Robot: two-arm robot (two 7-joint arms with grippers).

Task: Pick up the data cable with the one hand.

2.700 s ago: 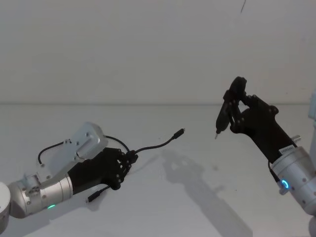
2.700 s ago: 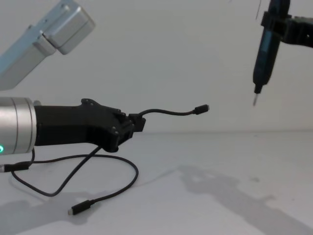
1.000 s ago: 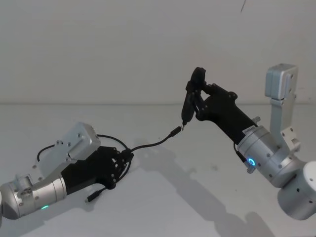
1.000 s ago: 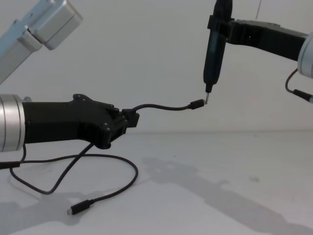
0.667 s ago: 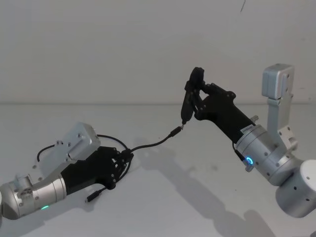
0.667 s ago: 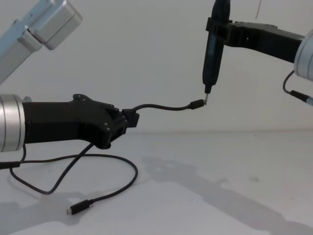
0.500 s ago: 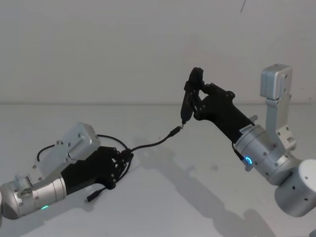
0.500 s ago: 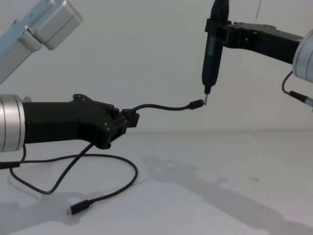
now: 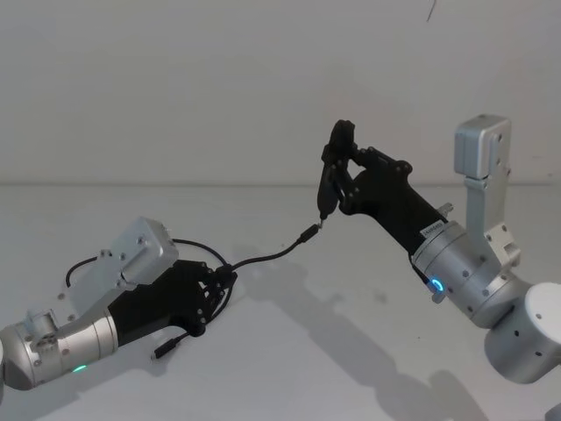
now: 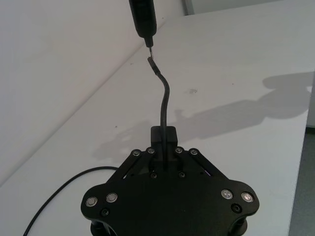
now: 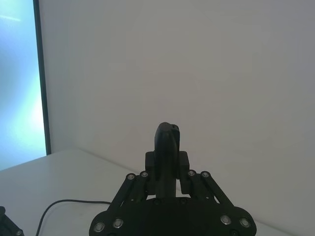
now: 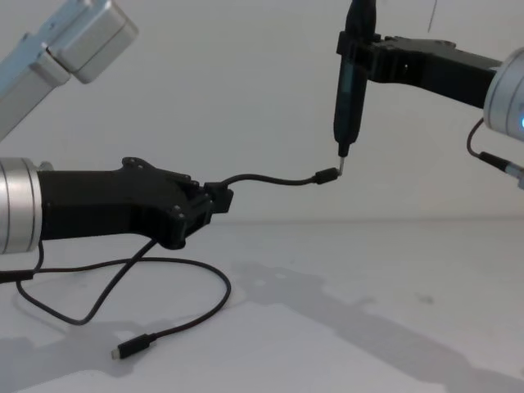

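Left gripper (image 12: 221,201) is pinched on the data cable (image 12: 270,179) w/ a short stub sticking out, so its free plug is offered to the right gripper's (image 9: 336,175) pen tool (image 12: 348,86); tip probably touches. Rest hangs below left gripper onto table (image 12: 368,286).

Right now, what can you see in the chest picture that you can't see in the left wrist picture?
Only the chest view shows the data cable's loose end lying on the table, and the right arm reaching in. Only the left wrist view looks down onto the left gripper's jaws, closed on the cable's cord. Both show the held end arching toward the metal tip of the pen-shaped tool clamped in the right gripper.
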